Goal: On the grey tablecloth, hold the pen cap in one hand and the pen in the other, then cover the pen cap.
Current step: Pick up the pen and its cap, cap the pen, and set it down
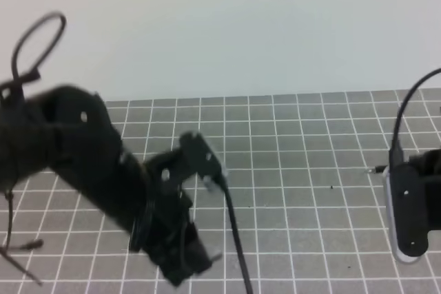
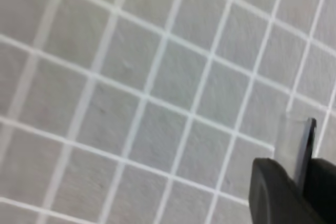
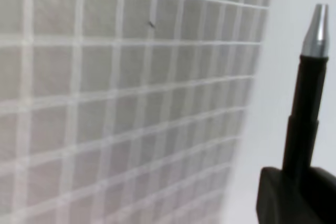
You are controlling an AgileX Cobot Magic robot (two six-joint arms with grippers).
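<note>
- Grey tablecloth (image 1: pixel 303 163) fills the high view; I see my left gripper (image 1: pixel 207 261) low at the front left and my right gripper (image 1: pixel 380 170) at the right edge, well apart, with the pen (image 1: pixel 375 169) tip poking leftward from it.
- Left wrist: the jaws are closed on the pen cap (image 2: pixel 296 145), translucent part jutting forward above the cloth.
- Right wrist: the jaws clamp the pen's black barrel, silver tip up and free. I judge the pen's long axis must line up with the cap's opening, to its left.
</note>
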